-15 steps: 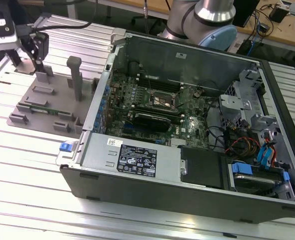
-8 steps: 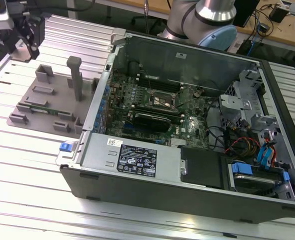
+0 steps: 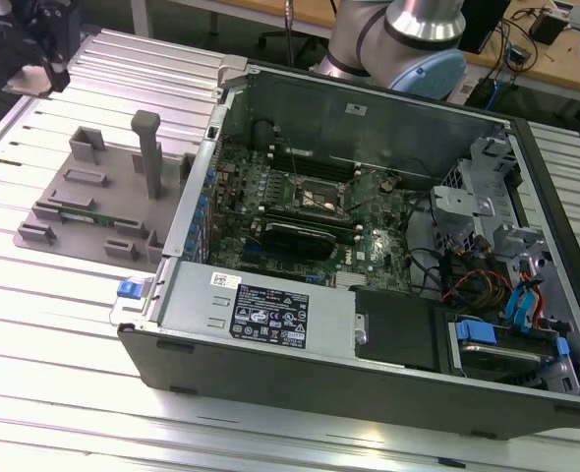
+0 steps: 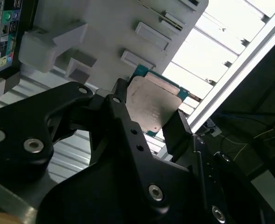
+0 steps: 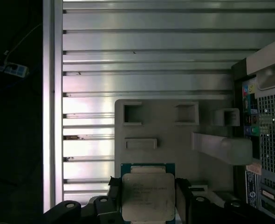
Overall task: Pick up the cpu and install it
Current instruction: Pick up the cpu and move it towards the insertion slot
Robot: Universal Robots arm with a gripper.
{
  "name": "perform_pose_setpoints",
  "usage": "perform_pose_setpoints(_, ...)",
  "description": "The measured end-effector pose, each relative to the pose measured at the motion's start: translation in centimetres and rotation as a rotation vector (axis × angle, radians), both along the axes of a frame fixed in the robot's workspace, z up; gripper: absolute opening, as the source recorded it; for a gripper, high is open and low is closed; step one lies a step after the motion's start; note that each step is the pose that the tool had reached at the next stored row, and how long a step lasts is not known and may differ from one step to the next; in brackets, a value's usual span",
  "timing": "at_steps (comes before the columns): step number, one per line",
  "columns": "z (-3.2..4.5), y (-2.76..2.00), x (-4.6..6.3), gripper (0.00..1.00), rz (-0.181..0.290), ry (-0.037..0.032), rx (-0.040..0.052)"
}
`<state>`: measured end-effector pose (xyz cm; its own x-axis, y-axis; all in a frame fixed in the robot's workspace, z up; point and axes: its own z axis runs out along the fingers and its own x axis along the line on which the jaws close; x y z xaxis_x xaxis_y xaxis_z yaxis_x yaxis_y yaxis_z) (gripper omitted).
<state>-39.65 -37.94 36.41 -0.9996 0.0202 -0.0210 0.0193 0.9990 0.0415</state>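
Hand (image 5: pixel 148 190) clamped on cpu (image 5: pixel 148 198), fingers (image 5: pixel 182 200) on two opposite edges. Chip near square, so no long axis to call. It lies flat, metal lid facing both wrist cameras, green edge showing along one side. Faint print on lid, not legible to me. Exterior view: hand (image 3: pixel 42 39) at 10 o'clock from open case (image 3: pixel 369 118), near grey fixture (image 3: pixel 103 197) on worktop (image 3: pixel 74 374). Can't tell if cpu touches fixture.

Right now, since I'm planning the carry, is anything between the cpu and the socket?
Yes. The end effector holds the cpu by the tray; the tray's post and the case wall lie toward the socket, which looks uncovered.
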Motion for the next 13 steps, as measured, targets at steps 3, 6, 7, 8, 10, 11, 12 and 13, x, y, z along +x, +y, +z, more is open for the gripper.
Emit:
perform_pose_setpoints(3, 1.43, 0.03, 0.0, 0.55, 0.0, -0.0004, -0.0004)
perform_pose_setpoints(6, 1.58, 0.04, 0.0, 0.55, 0.0, -0.0006, -0.0003)
perform_pose_setpoints(7, 1.58, 0.04, 0.0, 0.55, 0.0, -0.0006, -0.0004)
perform_pose_setpoints(8, 1.59, 0.04, 0.0, 0.55, 0.0, -0.0005, -0.0004)
perform_pose_setpoints(10, 1.61, 0.05, 0.03, 0.55, 0.0, -0.0003, -0.0005)
perform_pose_setpoints(11, 1.61, 0.04, 0.14, 0.55, 0.0, -0.0002, -0.0006)
perform_pose_setpoints(12, 1.6, 0.04, 0.32, 0.55, 0.0, -0.0004, -0.0005)
perform_pose_setpoints(13, 1.6, 0.04, 0.57, 0.55, 0.0, -0.0004, -0.0005)
